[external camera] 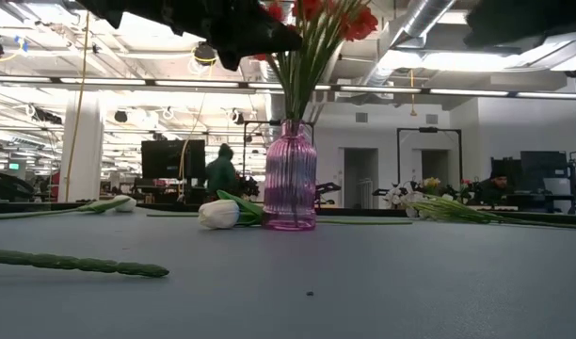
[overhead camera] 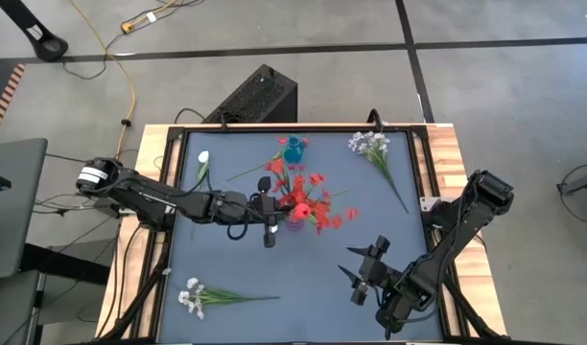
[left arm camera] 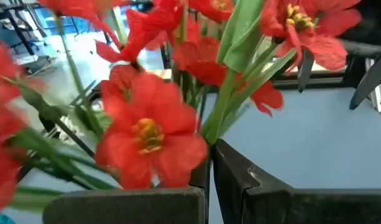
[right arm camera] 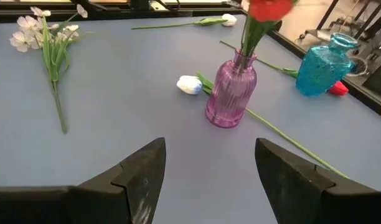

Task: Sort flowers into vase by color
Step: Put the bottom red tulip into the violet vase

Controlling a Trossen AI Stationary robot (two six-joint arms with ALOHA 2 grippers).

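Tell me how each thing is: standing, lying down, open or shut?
purple vase: upright, holding red flowers
red flowers: standing in the purple vase
blue vase: upright, no flowers seen inside
white tulip: lying beside the purple vase
white spray: lying flat
left gripper: shut, among the red flowers
right gripper: open, empty

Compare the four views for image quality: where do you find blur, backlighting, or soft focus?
Left wrist view: red flowers fill the frame, blurred at the left edge. Low view: bright ceiling lights backlight the purple vase; the arms overhead read as dark silhouettes. Right wrist view: the open right hand is near and soft; the blue vase is clear. High view: evenly lit.
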